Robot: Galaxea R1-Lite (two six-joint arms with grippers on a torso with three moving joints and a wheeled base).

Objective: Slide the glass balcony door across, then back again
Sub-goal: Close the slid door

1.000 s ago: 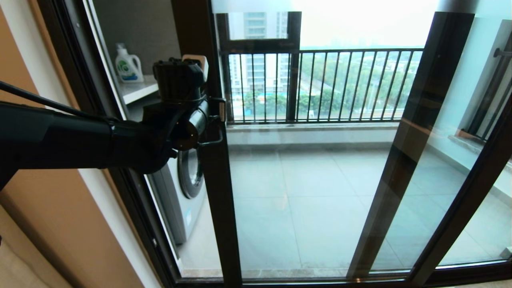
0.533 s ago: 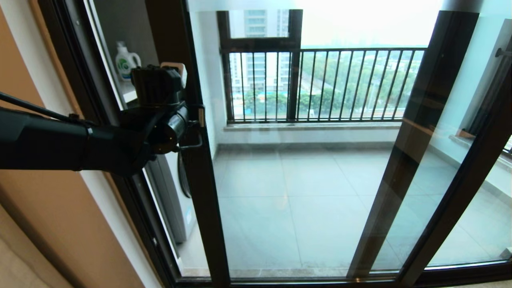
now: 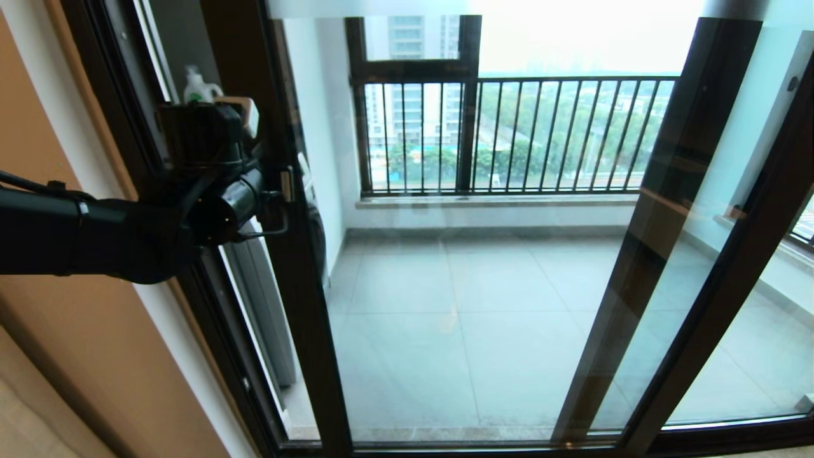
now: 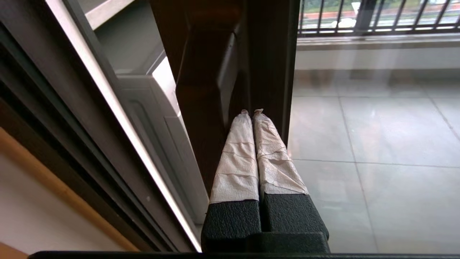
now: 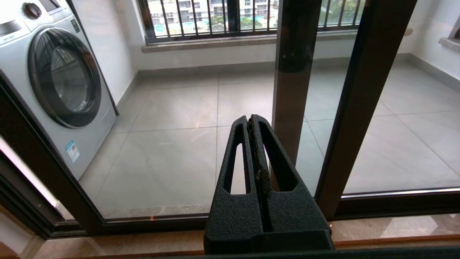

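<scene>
The glass balcony door [image 3: 483, 299] is a tall clear pane in a dark brown frame. Its left upright [image 3: 299, 299] stands close to the wall frame. My left arm reaches in from the left, and its wrist [image 3: 216, 197] sits at the door's short bar handle [image 3: 276, 216]. In the left wrist view my left gripper [image 4: 251, 112] is shut, holding nothing. Its taped fingers [image 4: 239, 151] lie against the dark upright [image 4: 269, 54], right beside the handle [image 4: 212, 82]. My right gripper [image 5: 251, 120] is shut and empty, held low before the glass [image 5: 172, 144], out of the head view.
A washing machine [image 5: 61, 82] stands behind the glass at the left, with a detergent bottle [image 3: 198, 89] on a shelf above. A second dark-framed panel [image 3: 661, 191] stands to the right. Railing bars [image 3: 521, 133] close the tiled balcony. A tan wall [image 3: 82, 343] is on my left.
The door has slid left with my left arm at its handle. The gap beside the wall frame has narrowed and now hides most of the washing machine.
</scene>
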